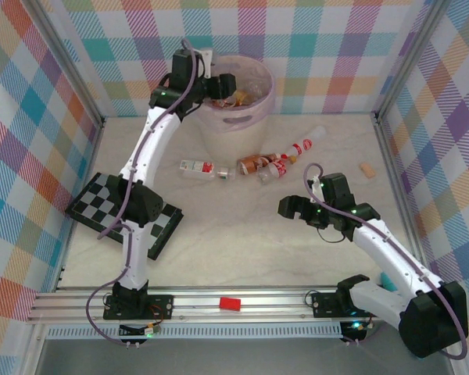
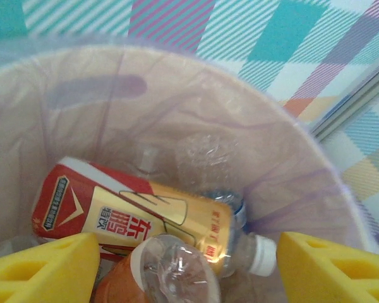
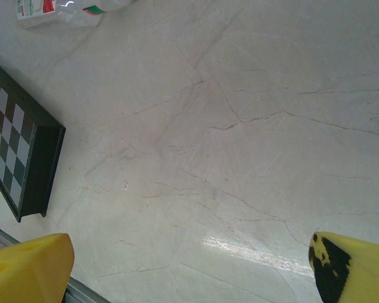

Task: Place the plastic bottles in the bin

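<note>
checkered walls (image 1: 336,47) | left tool (image 2: 188,268) released above bottles (image 2: 132,214) in bin (image 2: 284,170) | right tool (image 3: 189,271) released

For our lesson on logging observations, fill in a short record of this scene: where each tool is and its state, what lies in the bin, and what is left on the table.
left tool: open, above the bin, holding nothing
right tool: open, over the table, holding nothing
in the bin: a red-and-gold-labelled bottle and an orange bottle, the first lying down, the other tilted upright
on the table: about four bottles on the near side of the bin, among them a white-labelled bottle and a red-labelled bottle
other: checkered board at the left
</note>
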`<state>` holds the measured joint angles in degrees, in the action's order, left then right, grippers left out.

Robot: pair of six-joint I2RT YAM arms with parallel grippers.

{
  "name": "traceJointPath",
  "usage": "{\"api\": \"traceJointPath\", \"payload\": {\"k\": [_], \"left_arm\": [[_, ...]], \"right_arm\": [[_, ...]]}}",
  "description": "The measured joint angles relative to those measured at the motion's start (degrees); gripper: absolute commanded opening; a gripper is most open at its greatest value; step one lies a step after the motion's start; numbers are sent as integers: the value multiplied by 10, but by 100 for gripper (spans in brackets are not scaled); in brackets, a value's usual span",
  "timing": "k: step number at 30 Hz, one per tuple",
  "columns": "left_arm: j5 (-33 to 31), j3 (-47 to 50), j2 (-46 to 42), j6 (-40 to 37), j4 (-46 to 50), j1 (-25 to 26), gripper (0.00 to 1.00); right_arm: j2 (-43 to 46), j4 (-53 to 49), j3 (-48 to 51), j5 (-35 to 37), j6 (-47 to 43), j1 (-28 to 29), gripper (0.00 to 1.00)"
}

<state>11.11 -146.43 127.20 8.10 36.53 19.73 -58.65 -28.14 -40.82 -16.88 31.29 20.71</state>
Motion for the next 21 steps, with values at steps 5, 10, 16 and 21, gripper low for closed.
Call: {"api": "traceJointPath", "payload": {"k": [5, 10, 16, 21], "left_arm": [[0, 3, -68, 0, 0, 0, 75], [-4, 95, -189, 0, -16, 0, 76], [-17, 342, -375, 5, -74, 0, 76], [-25, 515, -485, 22, -97, 0, 77]], "right_arm": [[11, -5, 0, 8, 0, 0, 96], [24, -28, -10, 34, -7, 0, 96], [-7, -56, -83, 75, -23, -12, 97], [-78, -55, -156, 98, -35, -41, 97]]}}
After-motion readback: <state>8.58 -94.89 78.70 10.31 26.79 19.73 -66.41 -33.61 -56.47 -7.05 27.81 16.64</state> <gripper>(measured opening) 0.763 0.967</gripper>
